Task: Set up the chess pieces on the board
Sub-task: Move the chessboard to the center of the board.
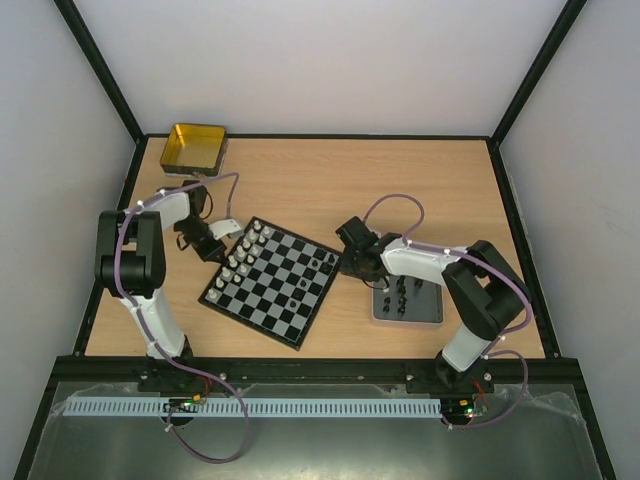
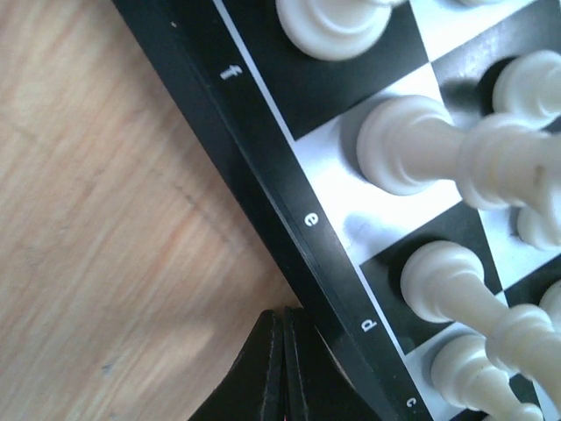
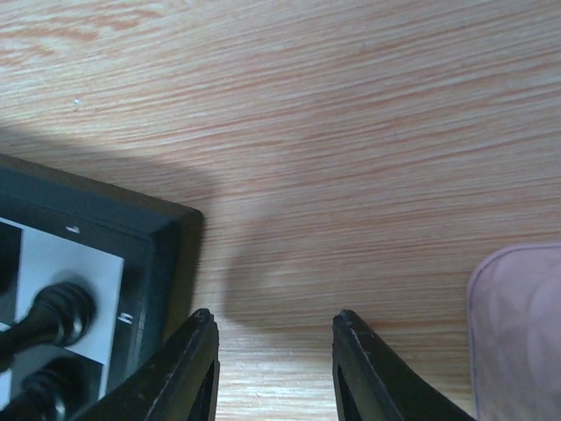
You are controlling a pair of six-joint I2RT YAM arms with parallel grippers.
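Two black chess pieces [image 3: 53, 320] stand on the corner of the board [image 3: 166, 237] that you see at the left of the right wrist view. Your right gripper [image 3: 273, 360] hangs just beside this corner, over the bare table [image 3: 351, 132]. Its jaws stand apart and only wood shows between them, so it grips nothing. Your left gripper [image 2: 282, 368] is at the opposite side of the board, low beside the black rim near the letter d. Its fingers are pressed together and hold nothing. On that side, many white chess pieces [image 1: 243, 255] stand upright on the squares along the edge. Other black figures [image 1: 401, 293] stand in the grey tray [image 1: 432, 312], right of the board. A gold tin [image 1: 197, 148] sits at the far left corner of the table.
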